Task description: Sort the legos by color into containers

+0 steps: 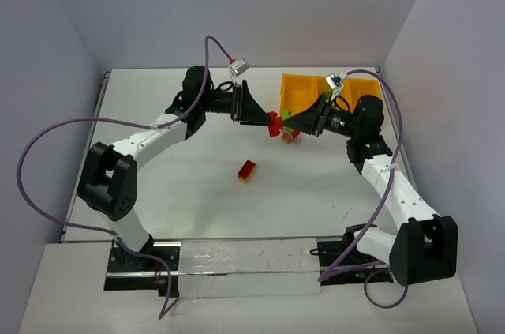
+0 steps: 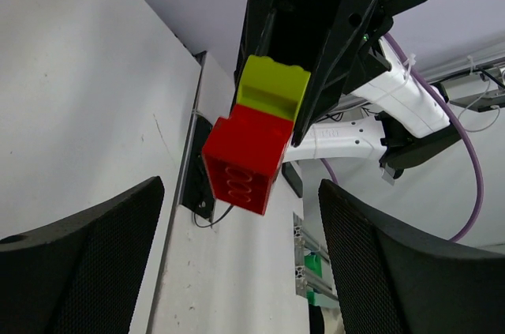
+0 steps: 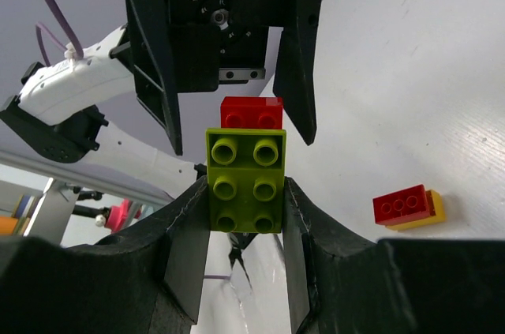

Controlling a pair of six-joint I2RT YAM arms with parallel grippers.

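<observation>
My right gripper [image 3: 245, 192] is shut on a lime green brick [image 3: 245, 180] with a red brick [image 3: 252, 113] stuck to its far end, held in the air. My left gripper [image 2: 241, 259] is open, its fingers [image 3: 298, 58] on either side of the red brick [image 2: 246, 160] without touching it. In the top view both grippers meet nose to nose at the red brick [image 1: 274, 122], just left of the orange-yellow tray [image 1: 300, 80]. A red and yellow pair [image 1: 248, 170] lies on the table nearer the arms. Another small stack [image 1: 289, 135] lies under the right gripper [image 1: 292, 119].
The red and yellow pair also shows in the right wrist view [image 3: 406, 208]. White walls close the table at the back and sides. Purple cables loop over both arms. A metal rail [image 1: 237, 259] runs along the near edge between the arm bases.
</observation>
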